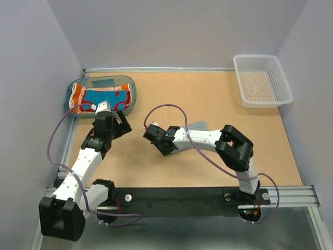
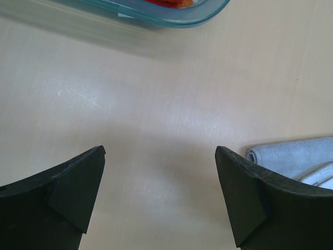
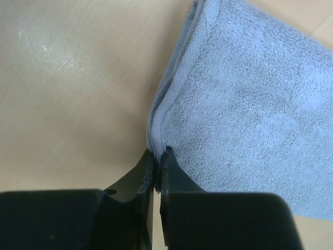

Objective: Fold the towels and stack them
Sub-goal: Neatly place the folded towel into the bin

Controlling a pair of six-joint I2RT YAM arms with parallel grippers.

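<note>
My right gripper (image 1: 154,135) (image 3: 158,153) is shut on the edge of a light blue towel (image 3: 244,114), pinching a folded corner just above the table. In the top view most of this towel (image 1: 199,125) is hidden behind the right arm. It also shows at the right edge of the left wrist view (image 2: 294,155). My left gripper (image 1: 112,124) (image 2: 158,151) is open and empty over bare table, just in front of the teal tray (image 1: 132,92). Folded orange (image 1: 78,97), teal-blue (image 1: 104,97) and red (image 1: 125,98) towels lie in the tray.
A white mesh basket (image 1: 283,78) stands empty at the back right corner. The tray's rim (image 2: 177,18) is close ahead of the left fingers. Walls enclose the table on the left, back and right.
</note>
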